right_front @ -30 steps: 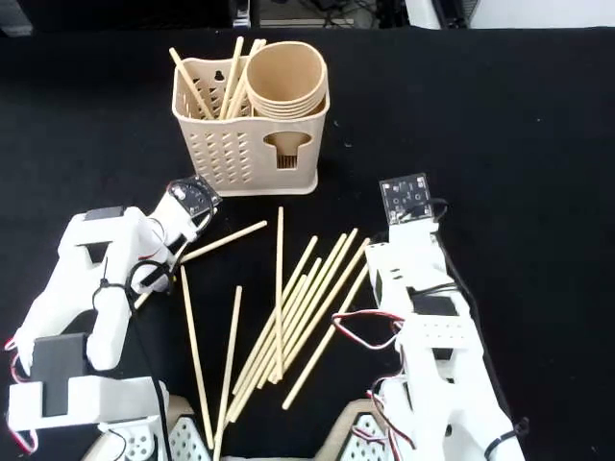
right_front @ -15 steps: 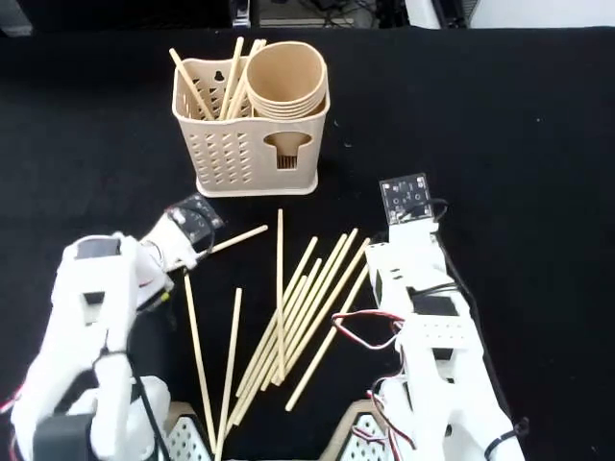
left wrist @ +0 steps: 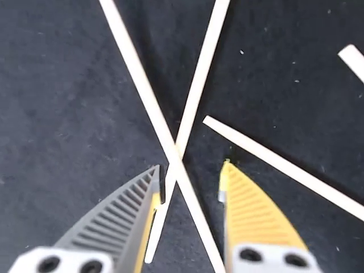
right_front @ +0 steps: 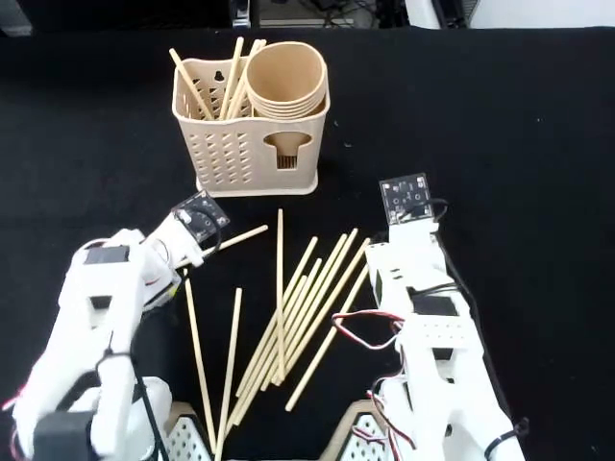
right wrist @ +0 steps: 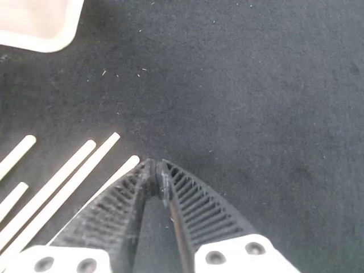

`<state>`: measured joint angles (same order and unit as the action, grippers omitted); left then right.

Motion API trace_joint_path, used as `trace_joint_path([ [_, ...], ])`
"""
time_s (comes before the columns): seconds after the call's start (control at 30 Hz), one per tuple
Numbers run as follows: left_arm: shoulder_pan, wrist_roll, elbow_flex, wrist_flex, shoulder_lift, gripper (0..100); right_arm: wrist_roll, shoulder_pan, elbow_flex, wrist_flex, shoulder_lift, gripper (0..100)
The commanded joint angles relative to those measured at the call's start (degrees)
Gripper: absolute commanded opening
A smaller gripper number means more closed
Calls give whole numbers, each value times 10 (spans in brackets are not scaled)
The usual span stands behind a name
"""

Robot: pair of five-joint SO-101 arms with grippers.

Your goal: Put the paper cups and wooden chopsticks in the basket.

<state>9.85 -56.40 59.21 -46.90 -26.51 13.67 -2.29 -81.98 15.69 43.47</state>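
high view: basket [right_front: 252, 144] sits well ahead of both arms on the black desk [right_front: 519, 144], paper cups [right_front: 286, 77] stacked in it w/ a few chopsticks [right_front: 231, 72] upright alongside. loose chopsticks [right_front: 298, 307] fan out btwn left arm [right_front: 101, 298] and right arm [right_front: 423, 298].
left wrist view: left gripper [left wrist: 191, 169] spread apart, two crossed chopsticks [left wrist: 173, 151] lying btwn its tips, third chopstick [left wrist: 273, 162] just outside the yellow finger.
right wrist view: right gripper [right wrist: 154, 169] closed on nothing, chopstick ends [right wrist: 105, 149] just beside it, basket corner farther ahead.
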Motion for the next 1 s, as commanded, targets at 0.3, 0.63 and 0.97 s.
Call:
trace_joint_path([
  [0.3,7,4,-146,11,176,202,0,5,2,-12,12,25],
  [0.63,1,4,-144,7,202,146,0,5,2,-12,12,25],
  [0.97,1,7,-141,6,219,34,0,5,2,-12,12,25],
])
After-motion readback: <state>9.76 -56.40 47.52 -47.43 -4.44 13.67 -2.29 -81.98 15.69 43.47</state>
